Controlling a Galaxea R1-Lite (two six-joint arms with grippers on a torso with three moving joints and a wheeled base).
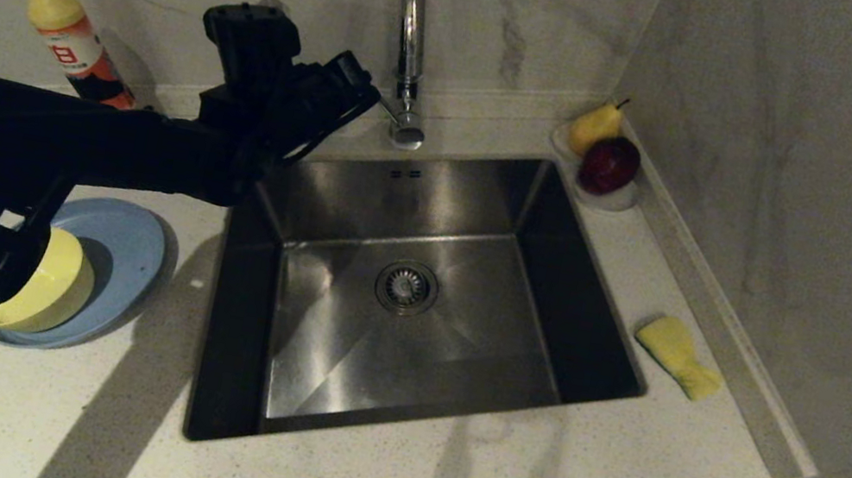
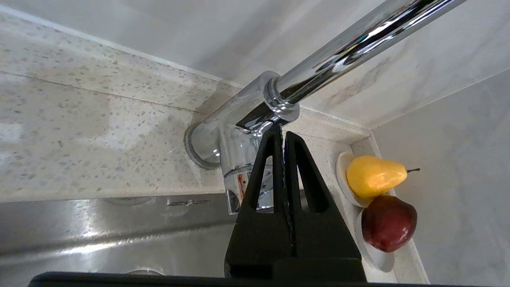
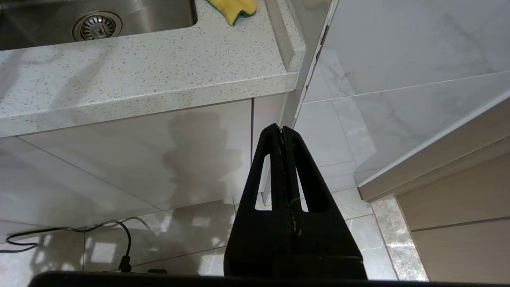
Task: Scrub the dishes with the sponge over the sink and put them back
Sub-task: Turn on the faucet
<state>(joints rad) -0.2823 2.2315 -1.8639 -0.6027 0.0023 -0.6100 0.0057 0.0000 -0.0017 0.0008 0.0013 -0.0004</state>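
Observation:
The steel sink (image 1: pixel 460 341) is set into the counter, with the chrome tap (image 1: pixel 411 26) behind it. Left of the sink, a pale yellow bowl (image 1: pixel 54 283) sits on the light-blue plate (image 1: pixel 123 243); my left arm hides part of both. The yellow sponge (image 1: pixel 677 356) lies on the counter right of the sink, its dark green face showing in the right wrist view (image 3: pixel 235 8). My left gripper (image 1: pixel 364 92) is shut and empty, its tip (image 2: pixel 282 129) right at the tap's base (image 2: pixel 239 135). My right gripper (image 3: pixel 281 129) hangs shut and empty below the counter's front edge.
An orange bottle with a yellow cap (image 1: pixel 71 41) stands against the back wall on the left. A small dish holds a yellow pear (image 1: pixel 593 126) and a red apple (image 1: pixel 608 164) in the back right corner. A wall borders the counter's right side. A cable (image 3: pixel 79 231) lies on the floor.

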